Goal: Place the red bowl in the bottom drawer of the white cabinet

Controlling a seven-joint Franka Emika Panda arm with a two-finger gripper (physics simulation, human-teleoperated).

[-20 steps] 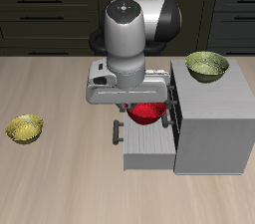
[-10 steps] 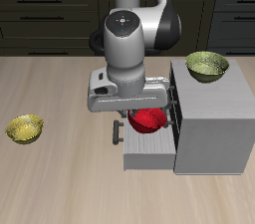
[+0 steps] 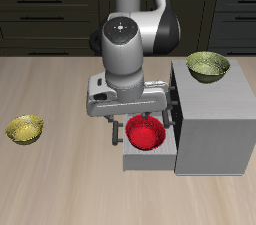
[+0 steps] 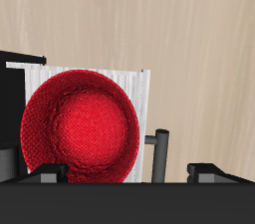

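The red bowl (image 3: 146, 133) sits just in front of the claw (image 3: 143, 121), inside or just above the open bottom drawer (image 3: 150, 157) of the white cabinet (image 3: 214, 124) toward the worktop's front edge; whether the claw grips the rim, cannot tell.

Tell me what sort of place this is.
Probably a simulated kitchen: dark cupboard fronts line the back, a wood-grain table holds a white cabinet, and bowls, including the red bowl.

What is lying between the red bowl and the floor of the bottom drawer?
Nothing shows: in the wrist view the red bowl covers the bottom drawer floor, whether resting or just above.
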